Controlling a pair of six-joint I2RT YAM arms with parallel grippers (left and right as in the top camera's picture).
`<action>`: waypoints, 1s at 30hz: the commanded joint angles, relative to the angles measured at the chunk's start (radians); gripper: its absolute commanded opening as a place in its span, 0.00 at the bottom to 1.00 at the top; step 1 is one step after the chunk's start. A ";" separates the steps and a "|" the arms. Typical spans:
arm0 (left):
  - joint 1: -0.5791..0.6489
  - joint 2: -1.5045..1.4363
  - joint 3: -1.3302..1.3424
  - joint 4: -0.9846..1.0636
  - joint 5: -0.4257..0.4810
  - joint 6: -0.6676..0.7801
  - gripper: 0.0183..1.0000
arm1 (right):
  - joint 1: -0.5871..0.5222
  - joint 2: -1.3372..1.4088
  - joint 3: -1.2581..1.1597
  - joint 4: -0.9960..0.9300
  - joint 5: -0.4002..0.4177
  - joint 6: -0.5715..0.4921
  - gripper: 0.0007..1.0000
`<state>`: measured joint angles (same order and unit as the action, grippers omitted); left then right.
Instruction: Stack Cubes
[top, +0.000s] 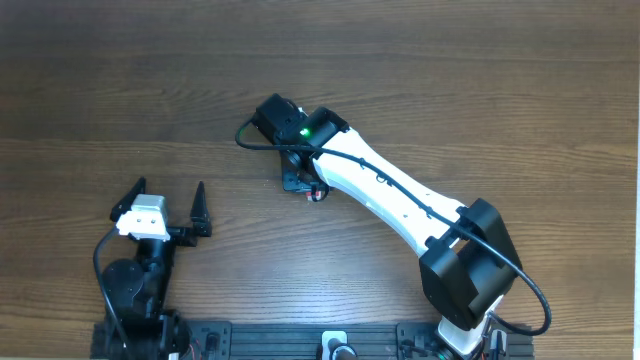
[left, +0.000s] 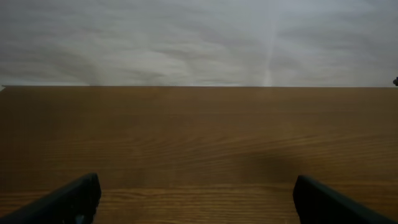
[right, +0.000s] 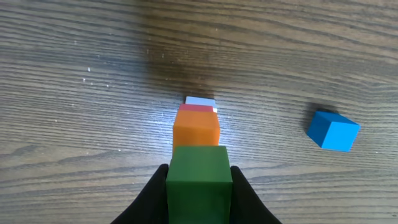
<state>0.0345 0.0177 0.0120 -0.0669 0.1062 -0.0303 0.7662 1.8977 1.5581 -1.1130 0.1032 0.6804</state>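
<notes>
One square green cube (right: 199, 168) clamped by right end effector (right: 199, 188) | left end effector (top: 170, 186) spread

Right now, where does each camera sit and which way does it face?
Top view: fixed overhead, looking down on the table; left arm and right arm rise from the bottom edge.
Left wrist view: on the left wrist, looking along the table toward a pale wall, past the open left gripper.
Right wrist view: on the right wrist, looking down at the green cube in the right gripper, over a stack.
Shared: top and left wrist views show the left gripper.
</notes>
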 joint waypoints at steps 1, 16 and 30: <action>-0.005 -0.002 -0.006 0.001 0.013 -0.011 1.00 | -0.018 0.018 0.021 0.006 -0.008 -0.002 0.01; -0.005 -0.002 -0.006 0.000 0.013 -0.011 1.00 | -0.019 0.045 0.020 0.028 -0.028 0.003 0.01; -0.005 -0.002 -0.006 0.000 0.013 -0.011 1.00 | -0.019 0.051 0.020 0.038 -0.028 0.014 0.11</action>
<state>0.0345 0.0177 0.0120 -0.0669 0.1062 -0.0303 0.7532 1.9312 1.5616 -1.0763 0.0803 0.6846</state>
